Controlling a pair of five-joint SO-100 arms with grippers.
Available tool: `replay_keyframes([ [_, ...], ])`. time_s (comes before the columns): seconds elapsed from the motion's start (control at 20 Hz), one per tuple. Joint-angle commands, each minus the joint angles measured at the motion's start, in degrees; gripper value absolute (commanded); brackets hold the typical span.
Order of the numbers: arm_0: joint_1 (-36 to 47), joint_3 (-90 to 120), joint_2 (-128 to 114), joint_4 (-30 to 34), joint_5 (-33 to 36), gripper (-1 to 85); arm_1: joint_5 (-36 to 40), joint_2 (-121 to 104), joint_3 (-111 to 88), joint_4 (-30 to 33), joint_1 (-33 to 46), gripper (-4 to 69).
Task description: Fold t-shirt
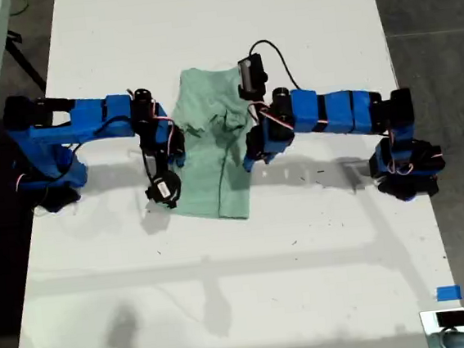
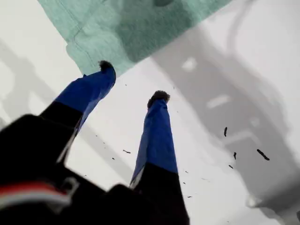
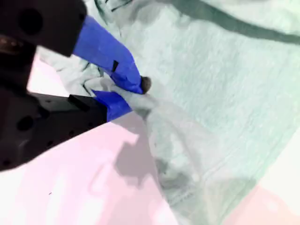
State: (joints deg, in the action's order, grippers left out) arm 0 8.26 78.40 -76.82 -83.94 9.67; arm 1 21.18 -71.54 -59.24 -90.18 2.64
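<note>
— Operator, what do you see closest to you on the tabletop (image 1: 228, 306)?

— In the exterior view you look down on bare white surface, with a scrap of blue tape (image 1: 447, 293) well apart from the t-shirt (image 1: 215, 167), towards the exterior view's lower right. The t-shirt, pale mint green, lies in the middle of the tabletop, folded into a narrow strip, with an arm on each side of it.

— How does my first gripper (image 2: 133, 82) stand?

— You can see its blue fingers (image 2: 157, 136) spread well apart with nothing between them. They hang over the bare tabletop just beside the t-shirt (image 2: 140, 23), and one tip is right at its hemmed edge. In the exterior view this is the gripper (image 1: 249, 157) at the t-shirt's edge on the exterior view's right.

— And my second gripper (image 3: 136, 91)?

— You'll find its fingers (image 3: 108, 49) pinched together on a bunched fold of the t-shirt (image 3: 225, 84), and the cloth wrinkles around the pinch. In the exterior view it sits (image 1: 173, 143) at the t-shirt's other edge, on the exterior view's left, where the cloth puckers towards it.

— Beyond that?

— You see the t-shirt's far end lying flat between the two arms' forearms.
</note>
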Motion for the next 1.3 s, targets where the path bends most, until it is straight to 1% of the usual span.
replay_keyframes([
  [0.0, -2.81, -15.91, 7.29, -3.60, -0.18, 0.0, -0.70, -6.42, -0.18, 0.09, -0.88, 19.3],
  [0.05, -3.43, -19.69, 10.20, -3.96, -0.18, 0.0, -0.88, -6.77, -0.70, 0.09, -0.88, 19.3],
  [0.2, -3.52, -21.53, 17.49, 0.70, -0.26, 0.0, -1.49, -7.91, -2.11, 0.18, -1.05, 19.2],
  [0.4, -3.34, -24.87, 28.12, 3.78, 0.00, 0.3, -1.85, -10.02, -4.04, 0.35, -1.32, 19.0],
  [0.45, -3.08, -24.96, 28.56, 4.66, 0.00, 2.7, -1.85, -10.55, -4.66, 0.35, -1.32, 18.9],
  [0.5, -2.81, -25.40, 28.48, 4.92, 0.88, 13.7, -1.93, -11.16, -5.19, 0.35, -1.32, 18.8],
  [0.55, -2.55, -25.75, 27.25, 5.01, 1.93, 19.6, -1.93, -11.69, -5.54, 0.35, -1.32, 18.8],
  [0.6, -2.29, -25.75, 25.22, 5.01, 3.52, 23.0, -1.93, -12.13, -5.89, 0.35, -1.32, 18.7],
  [0.65, -2.02, -25.75, 22.50, 4.66, 5.36, 24.2, -1.76, -12.48, -6.24, 0.35, -1.14, 18.6],
  [0.8, -1.23, -25.22, 12.04, 1.05, 8.44, 25.6, -1.23, -13.01, -6.86, 0.44, -0.62, 18.5],
  [0.95, 0.88, -23.47, 0.62, -5.63, 9.84, 25.2, -0.44, -13.80, -7.12, 0.53, 0.00, 18.3],
  [1.1, 5.27, -18.28, -12.83, -14.33, 11.60, 24.7, 0.18, -17.58, -10.02, -0.18, 0.79, 18.1],
  [1.25, 7.21, -8.26, -25.58, -19.07, 11.78, 22.6, 0.09, -25.31, -16.35, -0.18, 1.58, 17.8],
])
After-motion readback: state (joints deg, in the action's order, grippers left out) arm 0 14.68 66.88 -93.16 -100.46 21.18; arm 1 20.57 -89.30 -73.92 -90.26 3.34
